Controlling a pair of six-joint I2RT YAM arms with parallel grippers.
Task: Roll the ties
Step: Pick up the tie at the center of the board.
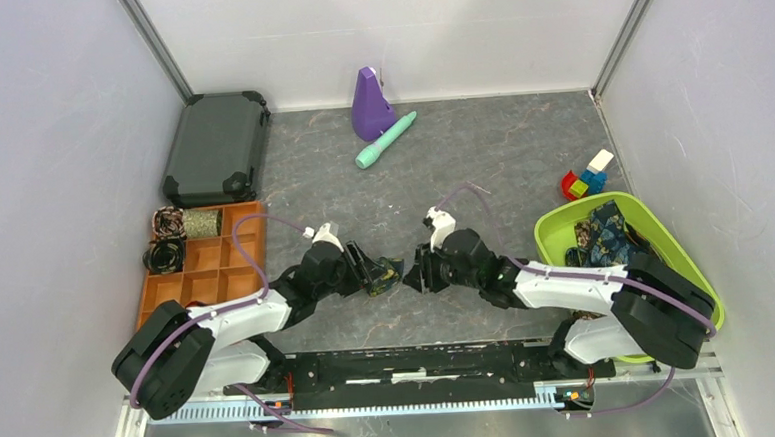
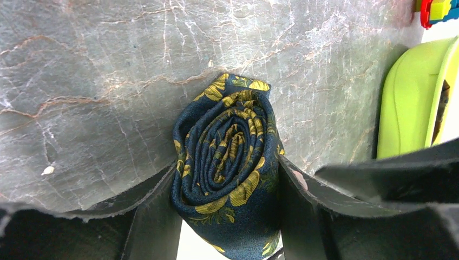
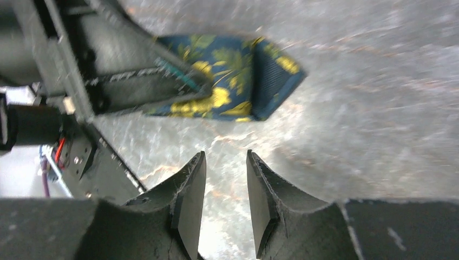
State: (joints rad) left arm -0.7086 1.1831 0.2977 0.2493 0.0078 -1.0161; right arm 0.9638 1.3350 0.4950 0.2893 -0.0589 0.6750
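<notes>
My left gripper (image 1: 371, 272) is closing on a rolled navy tie with yellow-gold flowers (image 2: 227, 162), a tight coil between both fingers just above the grey table. The coil also shows in the top view (image 1: 384, 275) and in the right wrist view (image 3: 233, 78). My right gripper (image 1: 416, 274) is open and empty, its tips (image 3: 226, 162) a short way from the coil, facing it. More unrolled ties (image 1: 605, 232) lie in the green bin (image 1: 564, 227). Rolled ties (image 1: 168, 223) sit in the orange tray (image 1: 216, 273).
A dark green case (image 1: 217, 147) lies at the back left. A purple cone-shaped object (image 1: 370, 104) and a teal cylinder (image 1: 385, 140) are at the back centre. Coloured toy blocks (image 1: 587, 176) sit behind the bin.
</notes>
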